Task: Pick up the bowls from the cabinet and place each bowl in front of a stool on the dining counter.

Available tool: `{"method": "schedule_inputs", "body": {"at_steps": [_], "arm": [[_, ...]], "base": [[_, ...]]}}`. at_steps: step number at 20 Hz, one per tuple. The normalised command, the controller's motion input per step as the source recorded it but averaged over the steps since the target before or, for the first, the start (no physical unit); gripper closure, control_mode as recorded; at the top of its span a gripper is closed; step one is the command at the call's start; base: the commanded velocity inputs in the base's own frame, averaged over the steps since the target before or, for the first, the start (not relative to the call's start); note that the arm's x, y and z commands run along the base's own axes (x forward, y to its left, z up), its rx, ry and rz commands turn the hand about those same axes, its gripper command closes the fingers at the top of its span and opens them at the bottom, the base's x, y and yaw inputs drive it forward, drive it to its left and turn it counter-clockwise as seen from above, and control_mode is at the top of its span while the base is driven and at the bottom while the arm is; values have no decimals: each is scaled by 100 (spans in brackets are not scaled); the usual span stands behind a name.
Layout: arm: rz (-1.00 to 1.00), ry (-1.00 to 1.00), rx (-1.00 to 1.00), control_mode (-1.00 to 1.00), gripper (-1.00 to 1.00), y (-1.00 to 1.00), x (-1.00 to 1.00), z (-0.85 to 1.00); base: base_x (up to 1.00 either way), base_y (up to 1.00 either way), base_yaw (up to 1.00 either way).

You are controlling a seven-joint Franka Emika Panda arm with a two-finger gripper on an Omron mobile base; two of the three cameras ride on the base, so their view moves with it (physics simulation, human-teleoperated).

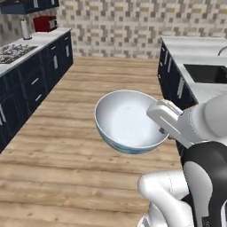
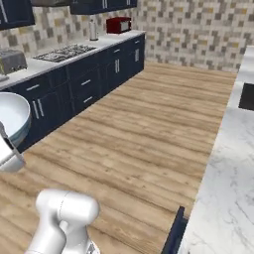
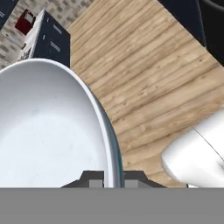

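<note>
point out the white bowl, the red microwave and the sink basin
white bowl [image 1: 126, 119], left base view, on its inner bottom
red microwave [image 2: 118, 25], right base view, on its front face
sink basin [image 1: 206, 73], left base view, on its dark inside

A: What's in the bkgd on my feeds?

B: I've got a wood plank floor [image 1: 88, 133] running thru the middle. Navy drawer units [image 2: 74, 89] sit along the left side w/ a pale worktop, silver bar handles on the fronts.

A: Anything on top?

B: I see a red microwave [image 2: 118, 24] at the far end, a gas hob [image 2: 64, 52] nearer, and a toaster [image 2: 12, 60] nearer again. An upright light cylinder [image 1: 25, 29] stands just beside the microwave. Mosaic tile wall [image 1: 124, 22] behind, tan/grey/white.
</note>
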Motion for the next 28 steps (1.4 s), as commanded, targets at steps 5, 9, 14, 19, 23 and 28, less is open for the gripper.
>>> {"method": "schedule_inputs", "body": {"at_steps": [5,9,14,19,23,28], "arm": [[0,0,0,100,100,0,0,0],[0,0,0,100,100,0,0,0],[0,0,0,100,100,0,0,0],[0,0,0,100,100,0,0,0],[0,0,0,100,100,0,0,0],[0,0,0,100,100,0,0,0]], "base": [[98,7,-51],[100,16,-41],[100,0,-32],[100,-19,-13],[100,41,-31],[100,96,-30]]}}
